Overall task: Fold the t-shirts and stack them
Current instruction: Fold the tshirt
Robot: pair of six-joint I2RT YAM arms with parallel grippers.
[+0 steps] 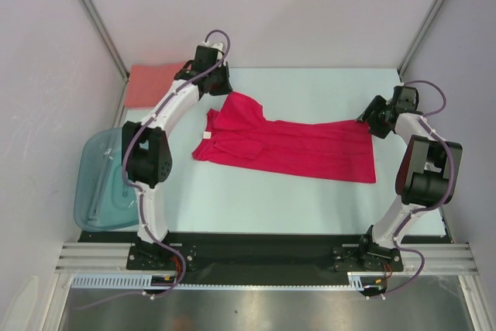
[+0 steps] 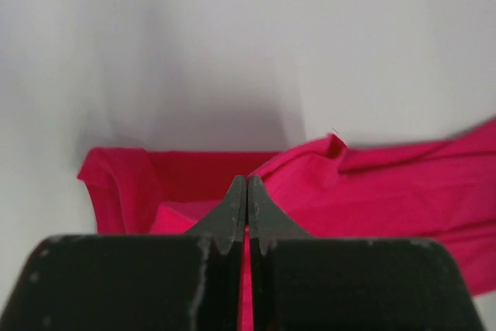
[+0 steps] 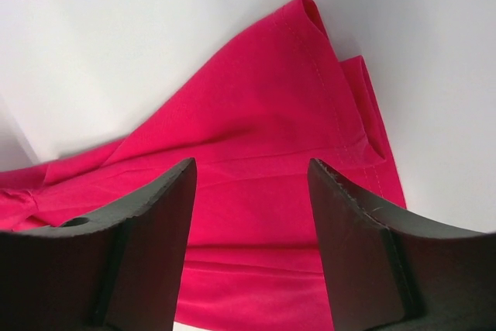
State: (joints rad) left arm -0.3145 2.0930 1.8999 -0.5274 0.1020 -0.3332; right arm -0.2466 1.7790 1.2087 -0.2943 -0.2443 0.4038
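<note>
It was a lab test cell. Plain white panels (image 1: 310, 5) on metal posts (image 1: 91, 13) enclosed a pale table (image 1: 294, 203) with a slotted rail (image 1: 263, 257).

No readable text, label, brand, number or sign in any view.

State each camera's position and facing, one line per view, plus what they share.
Top external: above, behind the bases, looking down on the table; left arm and right arm whole.
Left wrist: behind the shut left gripper, facing the red t-shirt.
Right wrist: behind the open right gripper, facing its hem.
Shared: all show that shirt.
</note>
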